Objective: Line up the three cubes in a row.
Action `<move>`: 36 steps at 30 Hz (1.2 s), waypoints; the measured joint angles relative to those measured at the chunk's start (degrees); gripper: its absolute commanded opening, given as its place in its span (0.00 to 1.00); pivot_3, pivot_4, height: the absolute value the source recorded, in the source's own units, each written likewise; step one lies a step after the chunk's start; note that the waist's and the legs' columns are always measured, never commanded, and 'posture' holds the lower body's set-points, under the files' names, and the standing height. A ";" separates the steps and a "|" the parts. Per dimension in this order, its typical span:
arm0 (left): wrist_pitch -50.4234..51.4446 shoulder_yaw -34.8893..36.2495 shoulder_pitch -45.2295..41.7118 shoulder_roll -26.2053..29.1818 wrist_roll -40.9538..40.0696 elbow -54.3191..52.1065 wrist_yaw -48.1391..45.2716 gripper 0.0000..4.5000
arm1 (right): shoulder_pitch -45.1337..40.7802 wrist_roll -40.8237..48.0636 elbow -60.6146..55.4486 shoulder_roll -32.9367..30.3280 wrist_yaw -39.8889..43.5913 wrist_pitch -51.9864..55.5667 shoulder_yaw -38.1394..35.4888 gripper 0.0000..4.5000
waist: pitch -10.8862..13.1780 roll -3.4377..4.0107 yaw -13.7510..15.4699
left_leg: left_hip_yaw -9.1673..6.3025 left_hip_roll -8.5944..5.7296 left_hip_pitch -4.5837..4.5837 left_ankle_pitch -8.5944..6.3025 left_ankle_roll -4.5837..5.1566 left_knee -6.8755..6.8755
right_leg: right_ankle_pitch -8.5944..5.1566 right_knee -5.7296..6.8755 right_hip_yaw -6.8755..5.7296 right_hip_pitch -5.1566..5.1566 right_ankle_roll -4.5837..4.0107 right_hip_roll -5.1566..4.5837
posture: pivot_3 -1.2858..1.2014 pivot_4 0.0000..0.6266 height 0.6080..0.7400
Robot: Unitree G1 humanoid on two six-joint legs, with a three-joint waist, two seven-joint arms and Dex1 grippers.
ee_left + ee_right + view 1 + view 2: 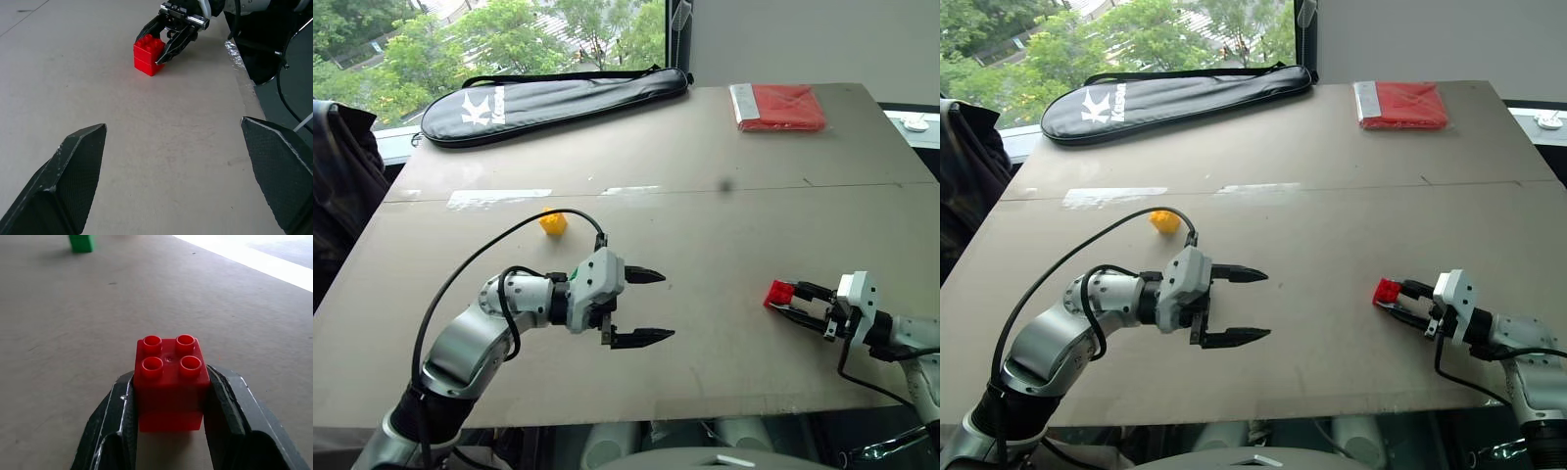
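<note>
The yellow cube (553,223) sits on the table (724,235), left of the middle; the left gripper (643,306) hangs wide open, holding nothing; the right gripper (171,396) squeezes the red cube (169,382) near the table's right front edge; its wrist view also shows the green cube (81,242), far off.

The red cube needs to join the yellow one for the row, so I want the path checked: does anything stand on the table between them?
No. The left tool, open, hangs over the table between the red cube, gripped by the right tool, and the yellow cube. The tabletop there is otherwise bare.
</note>
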 measured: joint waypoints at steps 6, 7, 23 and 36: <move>-2.53 0.81 -0.24 -0.02 0.59 2.31 -1.09 1.00 | -18.42 -0.51 17.62 -0.17 15.30 -6.77 5.04 0.29 | 0.13 -0.10 0.06 | -0.11 0.11 -0.05 0.15 -0.27 0.02 | 0.10 -0.02 -0.10 -0.05 -0.08 0.07 | 0.52 0.24 0.70; -2.55 0.92 -0.14 -0.03 0.58 2.22 -1.02 1.00 | -19.66 -0.39 19.06 -0.20 15.44 -7.55 5.91 0.29 | 0.15 -0.10 0.10 | -0.14 0.11 -0.10 0.18 -0.33 0.00 | 0.10 -0.05 -0.10 -0.06 -0.08 0.06 | 0.52 0.24 0.70; -1.47 2.64 4.06 -0.15 0.40 -2.51 4.08 1.00 | -34.45 6.33 37.69 -1.38 16.03 -19.22 27.66 0.65 | 0.16 -0.08 0.17 | -0.29 0.06 -0.33 0.19 -0.39 -0.14 | 0.11 -0.41 -0.06 -0.13 -0.08 -0.07 | 0.52 0.24 0.70; -1.09 9.29 18.02 -4.48 -1.88 -11.18 12.79 1.00 | -31.02 10.02 34.22 -5.99 16.13 -19.48 26.61 0.99 | 0.21 0.00 0.28 | -0.31 0.06 -0.56 0.17 -0.39 -0.17 | 0.11 -0.52 -0.07 -0.29 -0.08 -0.17 | 0.52 0.24 0.70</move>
